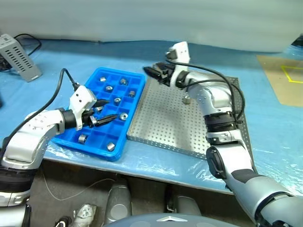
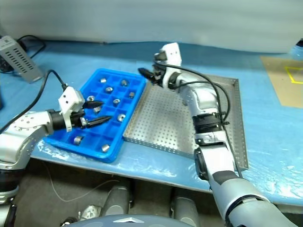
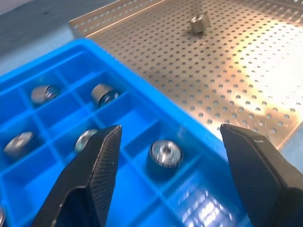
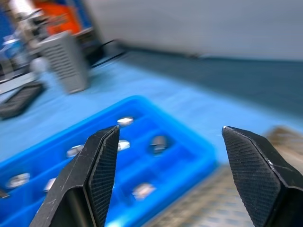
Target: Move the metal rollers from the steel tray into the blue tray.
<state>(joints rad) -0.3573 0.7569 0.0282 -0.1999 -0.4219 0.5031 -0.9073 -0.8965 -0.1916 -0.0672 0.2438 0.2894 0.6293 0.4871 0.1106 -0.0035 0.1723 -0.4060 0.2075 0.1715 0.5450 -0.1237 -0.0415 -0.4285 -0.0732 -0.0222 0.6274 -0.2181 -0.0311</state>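
Note:
The blue tray [image 1: 118, 71] lies left of the steel tray [image 1: 161, 118], their sides touching. Several metal rollers [image 1: 124, 115] sit in its compartments, one per cell. A single roller [image 1: 186, 99] stands on the perforated steel tray near my right forearm; it also shows in the left wrist view [image 3: 200, 22]. My left gripper [image 1: 111, 109] hovers open and empty over the blue tray's middle, above a filled cell [image 3: 165, 153]. Above the steel tray's far left corner, my right gripper [image 1: 151, 74] is open, empty, pointing level toward the blue tray [image 4: 156, 156].
A grey vented box [image 1: 19, 59] with black cables sits at the far left of the blue-covered table. Brown board with yellow tape [image 1: 284, 78] lies at the far right. The table's front edge [image 1: 156, 175] runs just in front of both trays.

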